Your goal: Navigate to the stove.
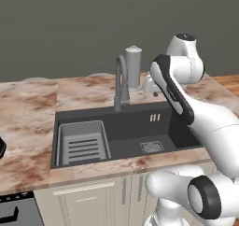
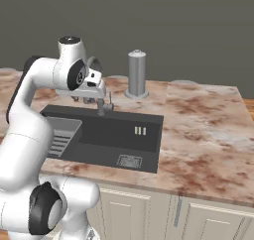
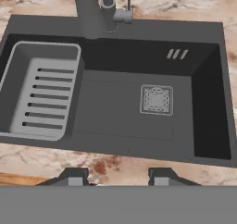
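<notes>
The black glass stove is out of view. My gripper (image 3: 118,177) hangs open over the near rim of a dark grey sink (image 3: 120,107), with nothing between its two fingertips (image 3: 74,177). In the right base view the gripper (image 2: 91,99) is held high above the sink (image 2: 111,132), close to the curved faucet. The arm's forearm partly covers the hand in the left base view.
A grey faucet (image 1: 121,85) rises behind the sink (image 1: 135,122), with a tall grey canister (image 1: 133,66) beside it on the marbled counter (image 1: 28,122). A light grey drain basket (image 1: 84,143) sits in the sink's left part. A dark appliance front (image 1: 16,211) shows at lower left.
</notes>
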